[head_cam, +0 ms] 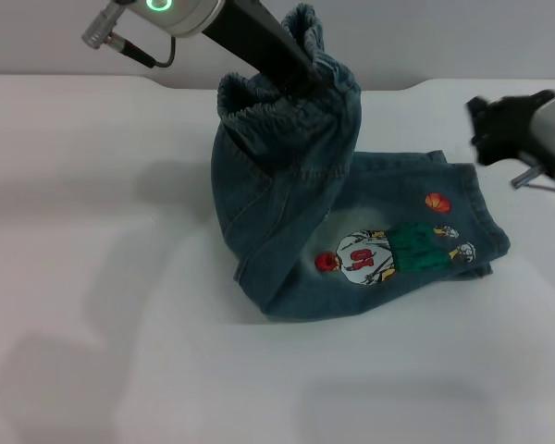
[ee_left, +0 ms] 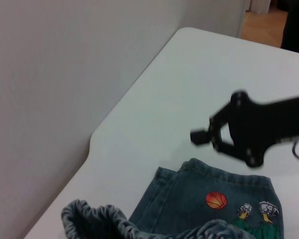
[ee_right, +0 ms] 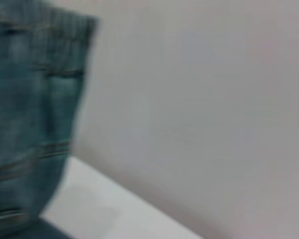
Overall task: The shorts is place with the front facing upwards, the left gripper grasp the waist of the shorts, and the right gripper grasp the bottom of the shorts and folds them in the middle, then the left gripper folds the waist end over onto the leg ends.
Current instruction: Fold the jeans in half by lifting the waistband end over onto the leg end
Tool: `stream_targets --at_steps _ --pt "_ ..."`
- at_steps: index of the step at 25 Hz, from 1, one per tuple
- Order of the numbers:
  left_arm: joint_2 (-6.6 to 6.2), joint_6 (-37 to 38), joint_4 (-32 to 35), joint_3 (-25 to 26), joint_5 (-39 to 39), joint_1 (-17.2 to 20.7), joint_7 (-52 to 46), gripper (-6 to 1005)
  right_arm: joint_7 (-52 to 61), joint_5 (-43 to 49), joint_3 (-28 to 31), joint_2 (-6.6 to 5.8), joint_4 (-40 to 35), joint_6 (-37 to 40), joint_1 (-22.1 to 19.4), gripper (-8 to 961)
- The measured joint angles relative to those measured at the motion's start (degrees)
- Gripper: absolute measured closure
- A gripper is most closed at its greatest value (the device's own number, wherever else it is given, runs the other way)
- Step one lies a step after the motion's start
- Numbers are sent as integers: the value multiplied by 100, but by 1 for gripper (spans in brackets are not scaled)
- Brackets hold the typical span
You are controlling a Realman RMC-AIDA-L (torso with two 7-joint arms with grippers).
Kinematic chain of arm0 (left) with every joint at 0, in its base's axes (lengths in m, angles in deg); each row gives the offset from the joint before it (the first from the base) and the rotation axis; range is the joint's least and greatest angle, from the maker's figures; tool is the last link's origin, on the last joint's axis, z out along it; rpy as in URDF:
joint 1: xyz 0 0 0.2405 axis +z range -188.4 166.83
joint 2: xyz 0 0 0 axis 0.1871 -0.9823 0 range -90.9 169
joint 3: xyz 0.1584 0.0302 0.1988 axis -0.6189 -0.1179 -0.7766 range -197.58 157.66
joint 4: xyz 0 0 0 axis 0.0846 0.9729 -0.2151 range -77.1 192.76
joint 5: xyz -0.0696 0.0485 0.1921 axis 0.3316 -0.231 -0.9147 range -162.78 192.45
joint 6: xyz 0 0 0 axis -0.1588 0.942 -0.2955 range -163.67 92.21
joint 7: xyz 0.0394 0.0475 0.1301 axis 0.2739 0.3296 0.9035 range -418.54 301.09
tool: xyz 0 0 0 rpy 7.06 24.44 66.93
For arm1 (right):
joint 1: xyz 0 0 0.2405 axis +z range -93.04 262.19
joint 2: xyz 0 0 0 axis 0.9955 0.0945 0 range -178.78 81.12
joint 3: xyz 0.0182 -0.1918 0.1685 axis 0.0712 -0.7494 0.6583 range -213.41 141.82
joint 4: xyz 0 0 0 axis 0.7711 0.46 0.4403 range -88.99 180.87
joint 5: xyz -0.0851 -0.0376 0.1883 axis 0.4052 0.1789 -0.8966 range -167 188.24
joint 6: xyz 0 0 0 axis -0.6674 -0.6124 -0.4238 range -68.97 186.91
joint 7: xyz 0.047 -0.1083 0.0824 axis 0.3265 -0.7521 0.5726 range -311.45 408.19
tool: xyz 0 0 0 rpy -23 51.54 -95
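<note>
The near part of the white table (head_cam: 120, 370) is lying bare. In the middle, the shorts (head_cam: 351, 250) are being kept folded, with the leg ends (head_cam: 476, 217) flat toward the right. The ruffled waist (head_cam: 287, 102) is being pinched and held up high by the left gripper (head_cam: 301, 74). At the far right, off the cloth, the right gripper (head_cam: 486, 125) is being held shut above bare table.

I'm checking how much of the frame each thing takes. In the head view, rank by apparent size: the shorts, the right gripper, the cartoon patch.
1. Shorts
2. and 3. Cartoon patch and right gripper look alike in size; unranked.
</note>
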State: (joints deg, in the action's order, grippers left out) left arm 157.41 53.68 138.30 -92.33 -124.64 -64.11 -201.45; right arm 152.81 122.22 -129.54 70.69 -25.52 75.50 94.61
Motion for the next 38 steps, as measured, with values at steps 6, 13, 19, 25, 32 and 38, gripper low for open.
stream_targets --at_steps 6,13,19,25,32,38 --pt "17 -43 -55 -87 14 -2 0 924 4 -30 358 -16 35 -693 -1 954" --pt "21 -119 -127 -196 121 43 0 921 481 -56 452 -52 307 -1968 67 954" --pt "14 -172 -132 -211 167 106 6 919 2146 278 766 -99 649 -2610 67 954" --pt "11 -285 -186 -291 226 137 8 916 4779 1862 1119 -111 951 -3012 -37 954" --pt "13 -552 -196 -632 577 253 66 913 6441 3190 1020 -87 1703 -4591 -104 954" --pt "21 -752 -312 -854 905 273 115 911 6472 3259 964 -105 1906 -4637 -43 954"
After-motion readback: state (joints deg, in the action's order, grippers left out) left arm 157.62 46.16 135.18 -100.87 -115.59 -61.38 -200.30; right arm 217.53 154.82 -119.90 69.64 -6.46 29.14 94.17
